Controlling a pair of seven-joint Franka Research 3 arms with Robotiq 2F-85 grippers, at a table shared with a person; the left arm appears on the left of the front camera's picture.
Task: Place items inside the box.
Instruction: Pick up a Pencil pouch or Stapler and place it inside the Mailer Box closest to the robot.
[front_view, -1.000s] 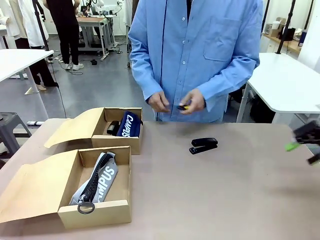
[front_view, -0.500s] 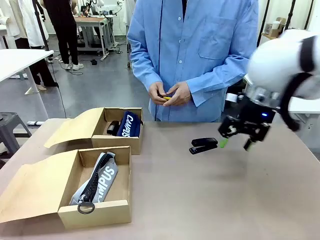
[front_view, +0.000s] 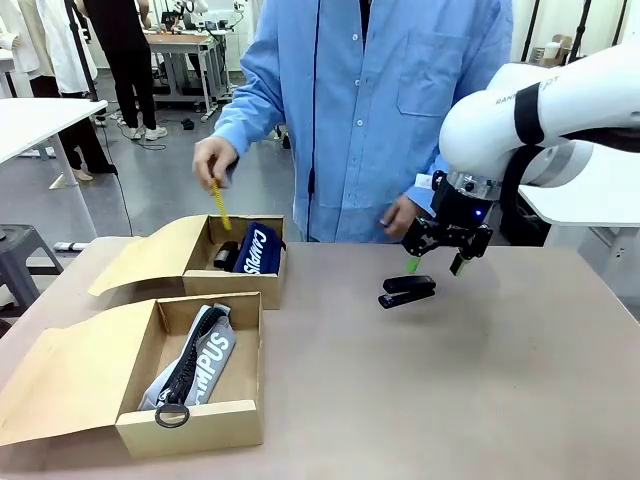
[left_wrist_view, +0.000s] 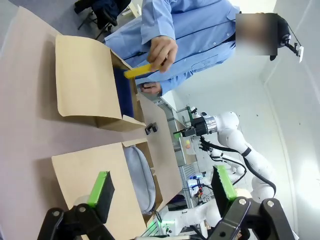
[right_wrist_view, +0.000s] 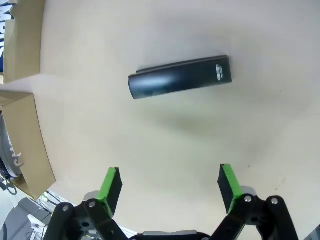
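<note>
Black stapler (front_view: 407, 291) lies on the bench (front_view: 450, 400), well apart from the far box (front_view: 230, 286), with the right gripper (front_view: 433, 266) spread wide above it. The person's hand (front_view: 213, 160) holds a yellow utility knife (front_view: 220, 205) over that box, which holds a navy pouch (front_view: 258, 250). The left gripper (left_wrist_view: 162, 189) is spread and empty.

Black item (front_view: 226, 255) in far box (front_view: 235, 285): half behind navy pouch (front_view: 257, 250), can't ID. Person's hand (front_view: 399, 215) partly occluded by right tool (front_view: 433, 266).
</note>
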